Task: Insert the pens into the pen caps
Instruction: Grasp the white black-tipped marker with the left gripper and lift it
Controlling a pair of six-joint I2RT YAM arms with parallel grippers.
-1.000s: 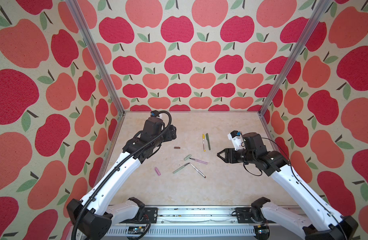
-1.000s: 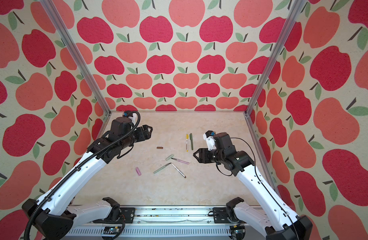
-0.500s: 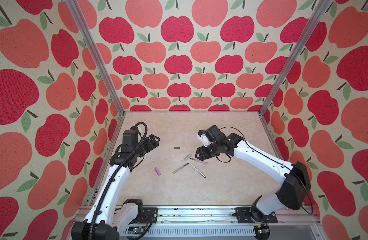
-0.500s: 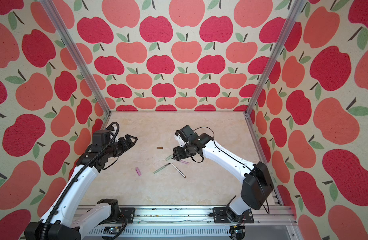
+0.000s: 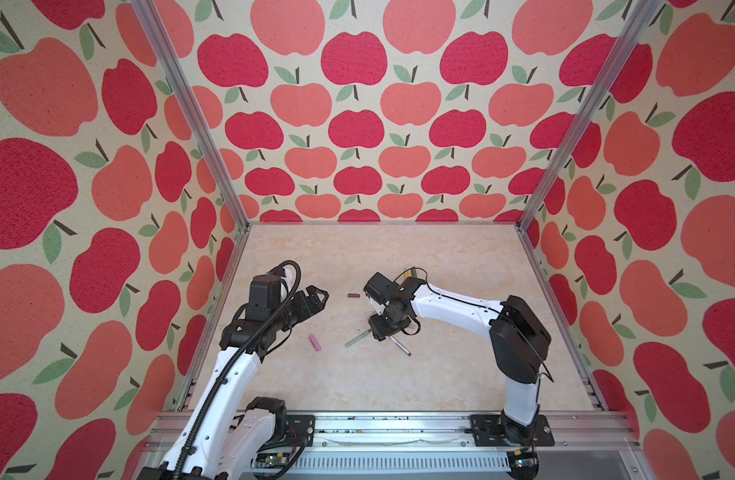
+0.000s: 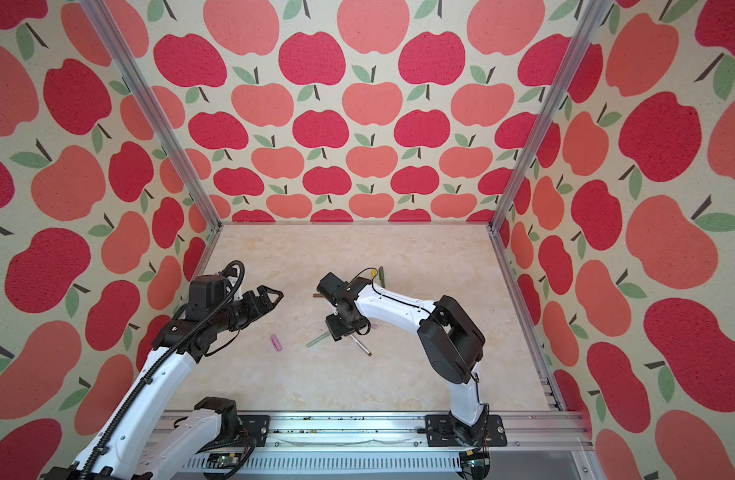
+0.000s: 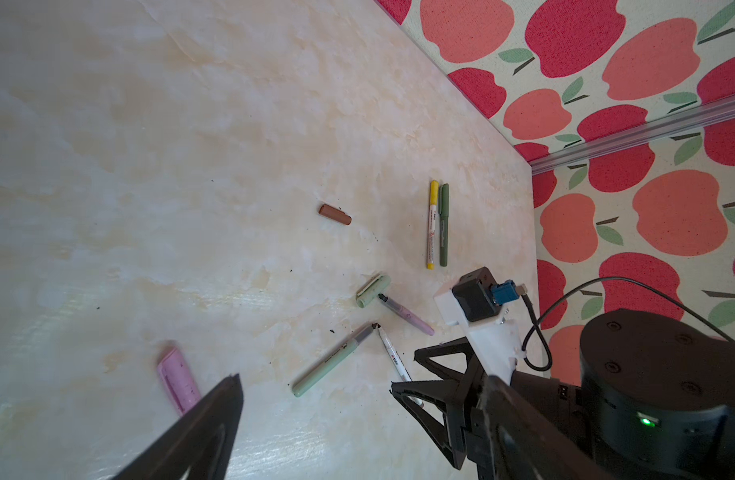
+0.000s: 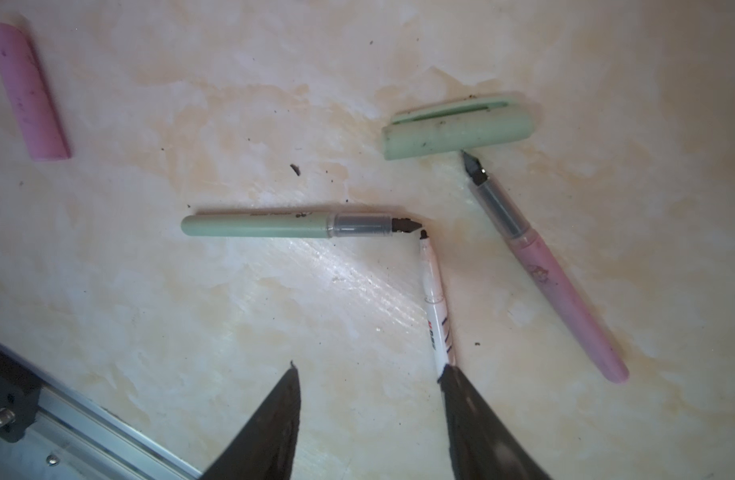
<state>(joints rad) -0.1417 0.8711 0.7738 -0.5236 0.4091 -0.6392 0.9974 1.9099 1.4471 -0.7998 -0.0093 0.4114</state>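
Three uncapped plastic pens, a pink pen, a pale green pen and a thin white pen, lie by the clipped pale green cap on the marbled table. Two loose cylinders, a pink cap and a brown cap, lie farther off. The left pincer gapes empty, and the right pincer stands half-spread over the white pen's tail.

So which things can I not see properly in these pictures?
- Pale green cap: hidden under the right hand in both top views.
- Pink pen: almost wholly covered by that hand in both top views.
- White pen: rear end behind the right hand's finger in the right wrist view; its printing is too blurred to read.
- Pink cap: one end behind the left hand's finger in the left wrist view.
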